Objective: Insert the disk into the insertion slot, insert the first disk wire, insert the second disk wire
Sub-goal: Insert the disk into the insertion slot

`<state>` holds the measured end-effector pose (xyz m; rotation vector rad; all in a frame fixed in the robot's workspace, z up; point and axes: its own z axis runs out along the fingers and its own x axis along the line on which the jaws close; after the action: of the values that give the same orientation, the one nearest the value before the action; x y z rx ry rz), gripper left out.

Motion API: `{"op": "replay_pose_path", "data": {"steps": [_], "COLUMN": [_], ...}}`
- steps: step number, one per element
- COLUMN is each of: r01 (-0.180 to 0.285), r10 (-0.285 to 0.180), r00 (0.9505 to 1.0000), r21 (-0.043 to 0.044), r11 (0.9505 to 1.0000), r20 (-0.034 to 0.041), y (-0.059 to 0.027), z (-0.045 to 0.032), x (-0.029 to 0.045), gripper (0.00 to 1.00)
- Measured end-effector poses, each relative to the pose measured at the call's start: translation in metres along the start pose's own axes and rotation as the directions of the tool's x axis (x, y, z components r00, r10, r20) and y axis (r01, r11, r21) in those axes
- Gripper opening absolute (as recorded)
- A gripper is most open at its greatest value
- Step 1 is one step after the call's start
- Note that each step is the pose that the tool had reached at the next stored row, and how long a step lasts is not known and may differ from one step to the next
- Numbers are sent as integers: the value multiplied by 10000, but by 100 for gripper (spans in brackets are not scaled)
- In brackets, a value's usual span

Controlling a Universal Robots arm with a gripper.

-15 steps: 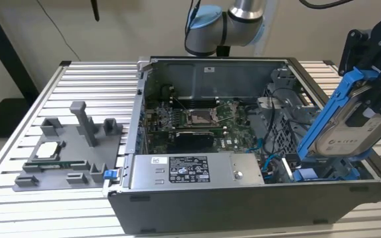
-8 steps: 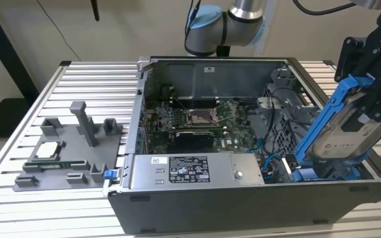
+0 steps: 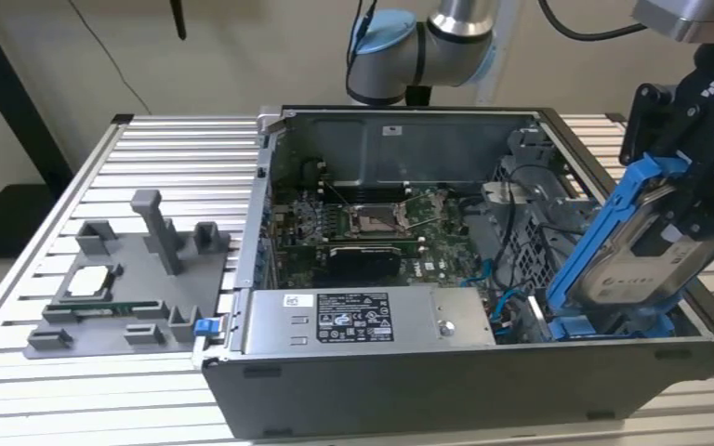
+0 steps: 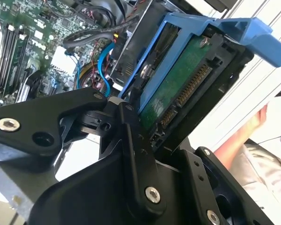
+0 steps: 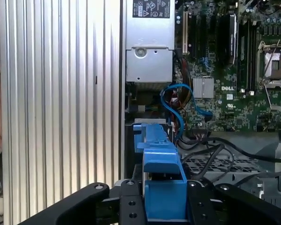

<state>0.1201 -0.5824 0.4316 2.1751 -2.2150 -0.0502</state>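
Three steps are named, and by my reading none is finished yet. At the exterior view's left, a grey fixture tray (image 3: 122, 307) sits on the slatted worktop (image 3: 72, 409), well apart from the work in hand. Next comes the open computer case (image 3: 456, 400), with the motherboard (image 3: 357, 223) on its floor and the grey power supply (image 3: 357, 321) along its near wall. Further toward the exterior view's right stands the insertion slot (image 3: 537, 251), a bay of perforated grey metal inside the case. Just beside it the disk (image 3: 636, 255) hangs steeply tilted, white label toward the camera. Its lower end is down inside the case near the bay and its upper end is well above the case rim. It is not seated: most of its blue carrier is outside the bay. The gripper (image 3: 677, 177) is closed on the disk's upper part, and both wrist views show the carrier caught between its fingers. In the second wrist view the disk's connector edge (image 4: 189, 89) is bare, with nothing plugged in. In the first wrist view a blue wire (image 5: 175, 101) lies in a loose loop between the power supply and the motherboard. I take it for one of the two disk wires, though I cannot tell which. So both wire steps are left, and the first step is only part way
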Motion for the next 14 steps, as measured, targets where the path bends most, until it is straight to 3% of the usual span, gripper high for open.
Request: {"op": "replay_pose_path", "data": {"steps": [14], "r01": [1], "r10": [-1], "r00": [10000], "r21": [-71], "r11": [10000], "r20": [-3], "y": [-10], "z": [154], "x": [-1], "gripper": [0]}}
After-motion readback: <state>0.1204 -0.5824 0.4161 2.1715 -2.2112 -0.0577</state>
